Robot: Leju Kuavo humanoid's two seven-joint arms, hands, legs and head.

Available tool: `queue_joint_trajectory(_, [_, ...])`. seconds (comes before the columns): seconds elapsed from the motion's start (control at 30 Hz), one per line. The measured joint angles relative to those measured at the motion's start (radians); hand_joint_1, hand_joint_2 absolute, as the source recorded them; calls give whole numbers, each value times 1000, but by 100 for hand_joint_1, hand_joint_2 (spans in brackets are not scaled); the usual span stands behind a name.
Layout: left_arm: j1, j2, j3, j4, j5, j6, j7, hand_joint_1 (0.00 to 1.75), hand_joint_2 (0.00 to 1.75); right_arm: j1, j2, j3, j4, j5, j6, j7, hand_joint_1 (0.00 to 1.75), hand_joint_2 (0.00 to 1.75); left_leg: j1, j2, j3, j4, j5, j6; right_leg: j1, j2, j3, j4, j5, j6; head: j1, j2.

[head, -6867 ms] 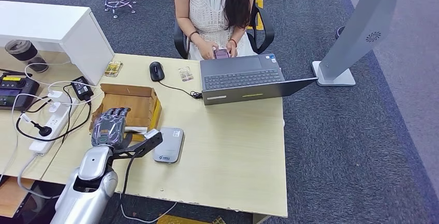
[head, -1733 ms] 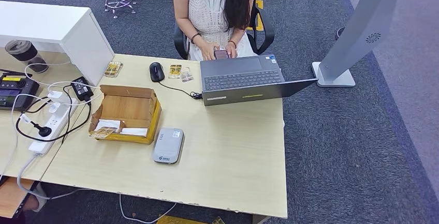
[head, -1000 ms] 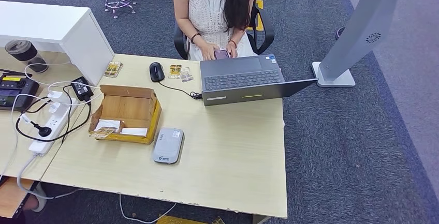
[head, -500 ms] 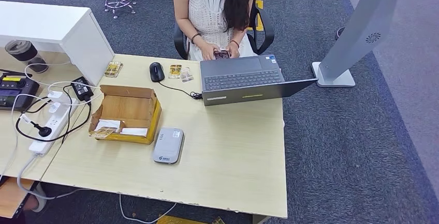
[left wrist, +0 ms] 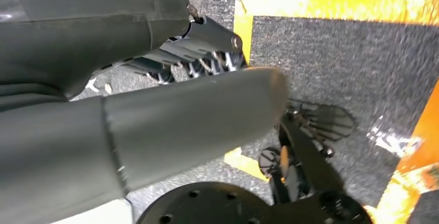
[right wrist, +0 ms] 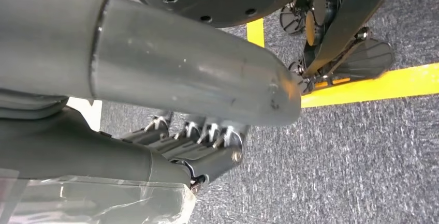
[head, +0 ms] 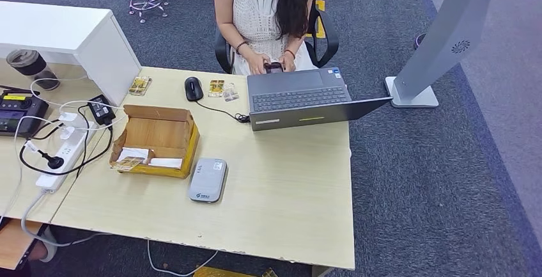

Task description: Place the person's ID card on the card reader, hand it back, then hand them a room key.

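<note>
The pale wooden surface (head: 287, 181) carried a flat grey rounded card reader (head: 208, 180) near its front edge, just beside the front right corner of an open brown cardboard box (head: 156, 139). Inside the box, along its front wall, lay white slips and a small gold-patterned card (head: 128, 162) – most likely a room key, though too small to be sure. Two more small cards lay at the far edge: a gold-patterned card (head: 216, 87) and a clear-sleeved card (head: 229, 91), touching or nearly so, between a black computer mouse (head: 193, 87) and an open grey laptop (head: 300, 98). Which of them was the ID card could not be told. Another gold-patterned card (head: 139, 85) lay at the far left corner, by a white cabinet (head: 64, 34).

A seated person in a white sleeveless top (head: 265, 15) sat behind the far edge, both hands on a dark phone (head: 273, 67).

The left robot hand (left wrist: 196, 43) hung above dark carpet with yellow tape lines – its thick grey thumb stretched out, its darker fingers lying straight and apart from the thumb, holding nothing. The right robot hand (right wrist: 202, 141) hung the same way over the carpet, thumb extended, fingers side by side and clear of it, nothing between them.
</note>
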Motion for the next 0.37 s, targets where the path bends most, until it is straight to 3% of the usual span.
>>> queue_joint_trajectory(0.03, [5,2,-27,-4,14,-3,1,0,0,3,-4,10,-4,-14,2,2,23,0,0,0,0,0,0,0,0,0,0,0,0,0,0,0])
queue_joint_trajectory(0.07, [8,4,-52,-7,28,-5,2,0,0,5,-8,18,-8,-27,6,4,0,0,0,0,0,0,0,0,0,0,0,0,0,0,0,0])
queue_joint_trajectory(0.17, [17,8,-111,-16,57,-11,5,0,0,11,-16,39,-16,-55,12,7,0,0,0,0,0,0,0,0,0,0,0,0,0,0,0,0])
queue_joint_trajectory(0.2, [20,9,-124,-18,61,-12,6,44,0,12,-18,44,-18,-58,12,7,0,0,0,0,0,0,0,0,0,0,0,0,0,0,0,0])
queue_joint_trajectory(0.3, [24,12,-149,-23,65,-13,7,175,0,16,-22,54,-23,-60,12,7,131,0,0,0,0,0,0,0,0,0,0,0,0,0,0,0])
queue_joint_trajectory(0.33, [25,12,-155,-24,66,-13,7,175,0,16,-23,57,-24,-60,12,7,175,0,0,0,0,0,0,0,0,0,0,0,0,0,0,0])
queue_joint_trajectory(0.37, [25,13,-158,-24,66,-13,7,175,0,16,-24,59,-25,-60,12,7,175,0,0,0,0,0,0,0,0,0,0,0,0,0,0,0])
